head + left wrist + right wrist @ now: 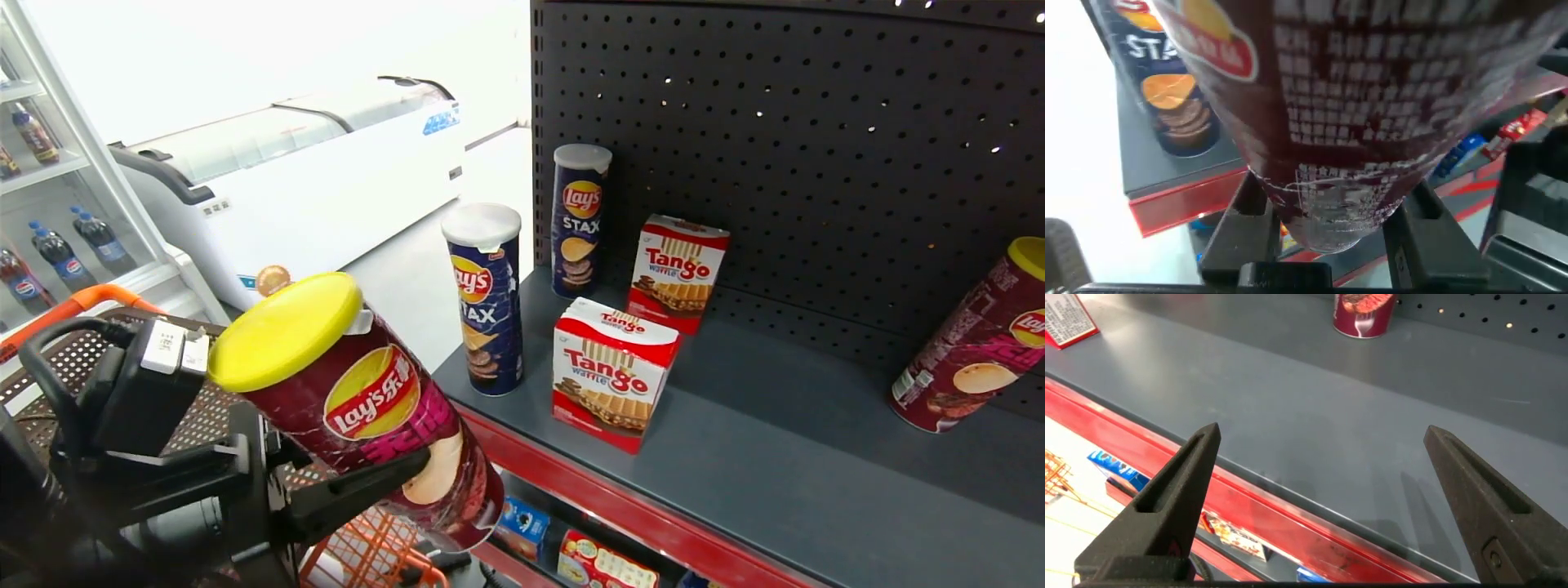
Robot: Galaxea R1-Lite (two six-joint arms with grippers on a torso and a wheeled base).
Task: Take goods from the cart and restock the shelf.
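So, the left gripper (pixel 1327 233) is clamped around the lower body of the maroon chip can (pixel 359 408). The can is tilted with its yellow lid up, and it hangs between the cart (pixel 90 359) and the left end of the shelf (pixel 775 465). The right gripper (pixel 1323 498) is spread wide with nothing in it, hovering over the front part of the shelf.

My take on the placing step: get the can upright first. Then carry it over the red front lip (pixel 629 498) with enough clearance that the base doesn't clip it. The bare deck to the right of the 2 wafer boxes (pixel 614 376) looks like the safest landing spot. Squeezing in by the 2 blue cans (pixel 487 302) risks knocking one over. It's a tall can on a narrow base, so set it flat before letting go.

View stuff: the head view gives the layout, plus a second maroon can (pixel 971 343) far right by the pegboard (pixel 816 122). The left wrist view shows the fingers (pixel 1239 237) hugging the can on both sides near its bottom, which the head view half hides. The right wrist view shows those jaws gaping, and packets (pixel 1123 469) on the lower tier under the lip.
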